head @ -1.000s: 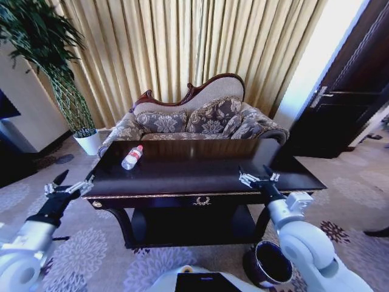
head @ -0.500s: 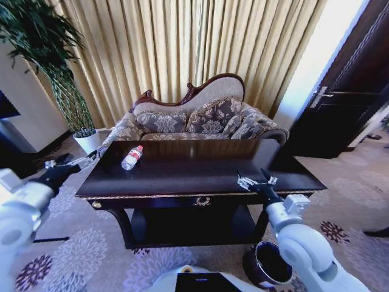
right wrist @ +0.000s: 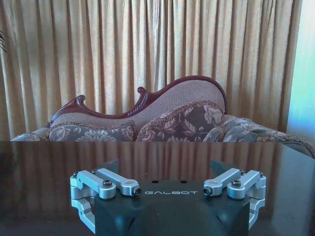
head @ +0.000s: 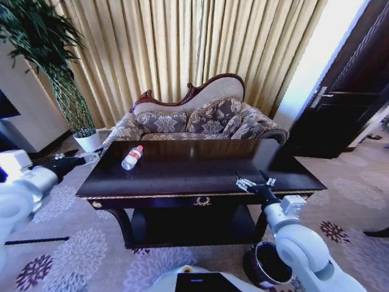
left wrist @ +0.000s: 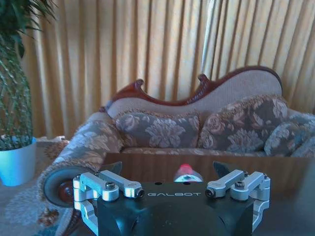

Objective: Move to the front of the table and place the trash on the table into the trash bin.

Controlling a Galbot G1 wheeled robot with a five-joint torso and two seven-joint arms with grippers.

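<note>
The trash, a clear plastic bottle (head: pixel 132 157) with a red cap and white label, lies on its side near the far left of the dark glossy table (head: pixel 182 176). My left gripper (head: pixel 91 157) hangs open just off the table's left end, higher than the bottle and pointing at it. In the left wrist view the red cap of the bottle (left wrist: pixel 186 172) shows ahead between the spread fingers of the left gripper (left wrist: pixel 167 173). My right gripper (head: pixel 252 178) stands open over the table's front right part, holding nothing. The trash bin (head: pixel 267 263) sits on the floor by the table's front right leg.
A patterned sofa (head: pixel 194 121) stands right behind the table, in front of gold curtains. A plant in a white pot (head: pixel 90 141) is at the back left. A dark door (head: pixel 346 109) is at the right. Patterned carpet runs along the table's front and left.
My left arm has swung toward the table's left end, nearer the bottle. The right gripper has edged slightly left. The bottle has not moved.
</note>
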